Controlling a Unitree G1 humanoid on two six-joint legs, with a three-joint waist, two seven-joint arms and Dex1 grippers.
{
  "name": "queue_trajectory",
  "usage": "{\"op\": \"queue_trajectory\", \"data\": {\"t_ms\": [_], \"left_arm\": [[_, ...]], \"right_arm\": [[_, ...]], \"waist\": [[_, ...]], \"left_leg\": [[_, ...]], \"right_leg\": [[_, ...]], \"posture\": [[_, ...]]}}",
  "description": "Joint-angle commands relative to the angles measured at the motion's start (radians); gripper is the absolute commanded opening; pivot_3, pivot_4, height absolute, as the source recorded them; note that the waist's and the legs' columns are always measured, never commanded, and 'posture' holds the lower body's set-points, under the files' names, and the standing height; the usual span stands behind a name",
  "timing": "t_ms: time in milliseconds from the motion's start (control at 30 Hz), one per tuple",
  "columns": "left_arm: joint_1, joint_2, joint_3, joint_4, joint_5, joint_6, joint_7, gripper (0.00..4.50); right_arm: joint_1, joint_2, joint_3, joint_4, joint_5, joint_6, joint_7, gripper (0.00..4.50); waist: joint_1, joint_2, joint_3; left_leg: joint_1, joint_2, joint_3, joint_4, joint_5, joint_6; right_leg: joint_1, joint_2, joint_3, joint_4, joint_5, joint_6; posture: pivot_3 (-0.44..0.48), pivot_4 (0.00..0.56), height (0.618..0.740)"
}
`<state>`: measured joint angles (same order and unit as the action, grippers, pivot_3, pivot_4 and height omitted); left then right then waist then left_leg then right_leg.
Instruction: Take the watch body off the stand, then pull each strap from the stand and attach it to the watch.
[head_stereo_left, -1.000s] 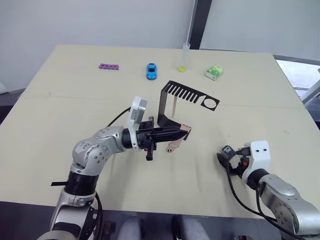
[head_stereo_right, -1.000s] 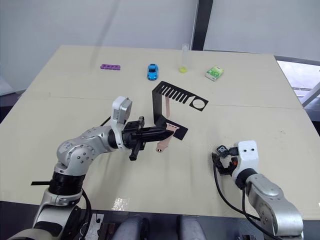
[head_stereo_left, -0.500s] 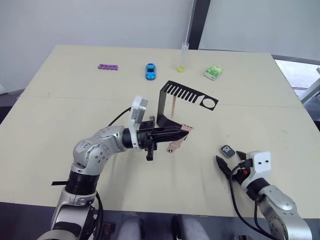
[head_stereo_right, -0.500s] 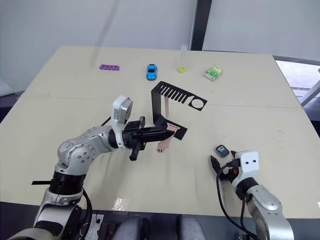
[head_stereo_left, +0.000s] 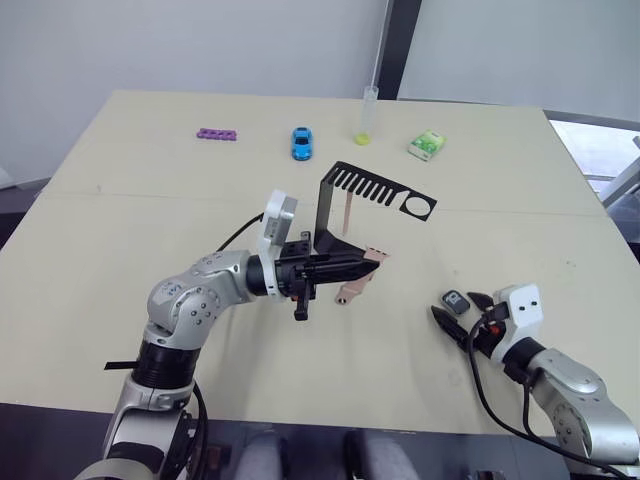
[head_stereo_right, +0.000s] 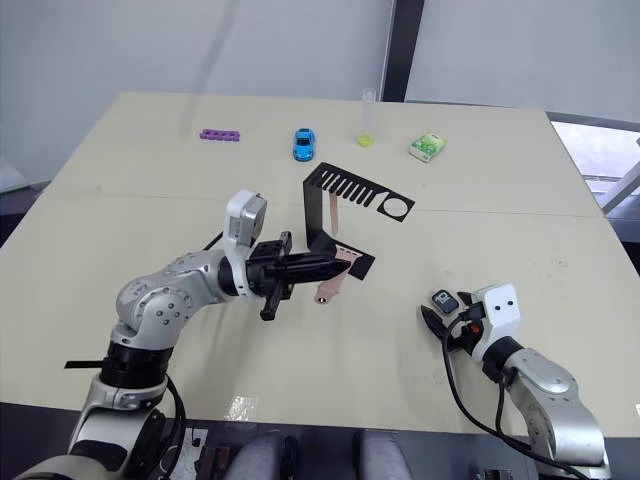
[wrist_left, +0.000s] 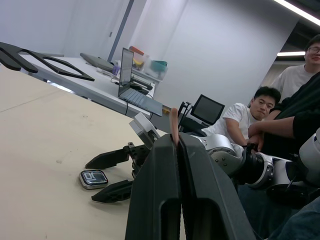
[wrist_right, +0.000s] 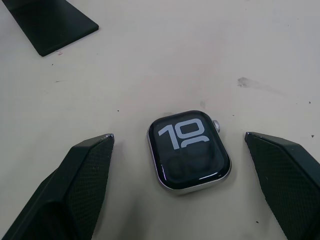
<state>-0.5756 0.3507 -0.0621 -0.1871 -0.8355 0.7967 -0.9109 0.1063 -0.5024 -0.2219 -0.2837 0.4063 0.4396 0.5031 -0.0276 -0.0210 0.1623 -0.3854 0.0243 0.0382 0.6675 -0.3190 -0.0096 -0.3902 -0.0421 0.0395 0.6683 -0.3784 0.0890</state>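
The watch body (wrist_right: 189, 150) lies face up on the table, between the spread fingers of my open right gripper (head_stereo_left: 458, 312), which do not touch it. My left gripper (head_stereo_left: 368, 262) is shut on a pink strap (head_stereo_left: 347, 292) just in front of the foot of the black stand (head_stereo_left: 325, 210); one strap end sticks out past the fingertips and the other hangs down. A second pink strap (head_stereo_left: 346, 213) hangs from the stand's slotted top arm. In the left wrist view, the strap's edge (wrist_left: 173, 122) shows between the shut fingers, with the watch body (wrist_left: 93, 178) beyond.
Along the table's far side lie a purple bar (head_stereo_left: 217, 133), a blue toy car (head_stereo_left: 301, 142), a clear tube with a yellow cap (head_stereo_left: 366, 115) and a green-and-white packet (head_stereo_left: 427, 146). People (wrist_left: 250, 115) sit beyond the table's right side.
My right gripper opened, left the watch body on the table and drew back, then came forward again so its open fingers flank it. The left gripper and strap have stayed put.
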Motion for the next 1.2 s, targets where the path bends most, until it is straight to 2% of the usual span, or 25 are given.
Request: {"op": "queue_trajectory", "data": {"t_ms": [33, 100, 733, 1200], "left_arm": [[0.003, -0.002, 0.006, -0.039, -0.005, -0.010, 0.001, 0.00], [0.003, -0.001, 0.006, -0.038, -0.005, -0.011, 0.000, 0.00], [0.004, 0.000, -0.006, -0.035, 0.009, -0.022, -0.009, 0.00], [0.023, 0.135, -0.134, 0.021, 0.249, -0.228, -0.184, 0.00]], "right_arm": [[0.023, -0.011, -0.001, -0.012, 0.009, 0.019, 0.023, 4.22], [0.024, -0.017, -0.006, -0.015, 0.010, 0.021, 0.026, 3.65], [0.006, -0.048, -0.001, -0.025, 0.006, 0.041, 0.039, 3.65], [-0.009, -0.050, 0.005, -0.032, 0.009, 0.054, 0.047, 3.65]], "waist": [[0.000, 0.000, 0.000], [0.000, 0.000, 0.000], [0.000, 0.000, 0.000], [0.000, 0.000, 0.000]], "left_leg": [[0.000, 0.000, 0.000, 0.000, 0.000, 0.000], [0.000, 0.000, 0.000, 0.000, 0.000, 0.000], [0.000, 0.000, 0.000, 0.000, 0.000, 0.000], [0.000, 0.000, 0.000, 0.000, 0.000, 0.000]], "right_leg": [[0.000, 0.000, 0.000, 0.000, 0.000, 0.000], [0.000, 0.000, 0.000, 0.000, 0.000, 0.000], [0.000, 0.000, 0.000, 0.000, 0.000, 0.000], [0.000, 0.000, 0.000, 0.000, 0.000, 0.000]], "posture": [[0.000, 0.150, 0.740], [0.000, 0.150, 0.740], [0.000, 0.150, 0.740], [0.000, 0.150, 0.740]]}}
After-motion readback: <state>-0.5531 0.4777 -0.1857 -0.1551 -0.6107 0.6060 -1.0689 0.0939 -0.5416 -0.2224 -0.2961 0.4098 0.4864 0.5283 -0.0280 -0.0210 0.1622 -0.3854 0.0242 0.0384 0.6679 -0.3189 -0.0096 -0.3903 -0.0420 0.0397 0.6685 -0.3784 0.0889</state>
